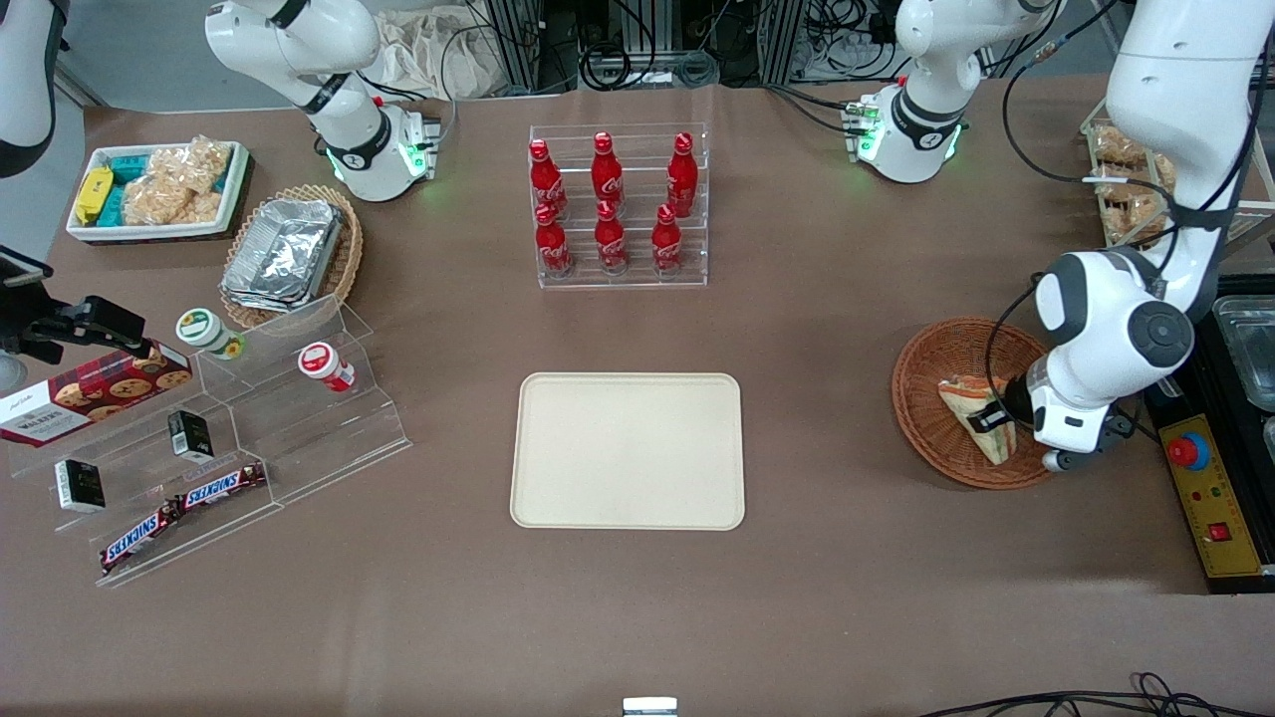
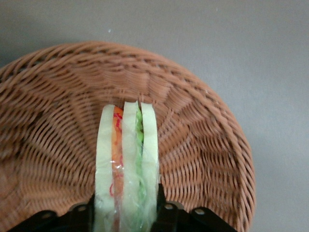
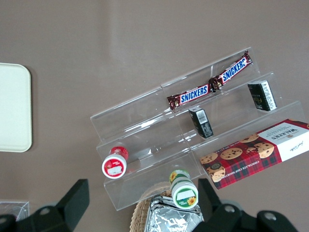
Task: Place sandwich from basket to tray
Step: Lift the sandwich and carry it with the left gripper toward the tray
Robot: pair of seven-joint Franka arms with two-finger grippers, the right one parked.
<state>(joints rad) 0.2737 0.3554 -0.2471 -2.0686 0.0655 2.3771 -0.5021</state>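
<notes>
The round brown basket (image 1: 936, 398) sits toward the working arm's end of the table (image 1: 847, 329). The sandwich (image 1: 971, 410) is in it, and the gripper (image 1: 986, 416) is down in the basket too, squeezing the sandwich between its two fingers. In the wrist view the sandwich (image 2: 126, 169) stands on its edge between the black fingers (image 2: 164, 212), with the woven basket wall (image 2: 203, 145) curving around it.

The flat cream tray (image 1: 628, 450) lies in the middle of the table and has nothing on it. Bare brown table lies between the tray and the basket. A clear rack of red bottles (image 1: 618, 204) stands farther from the front camera than the tray, well apart from it.

The sandwich has three white bread slices, with an orange layer and a green layer between them. Shiny clear wrap covers it.
</notes>
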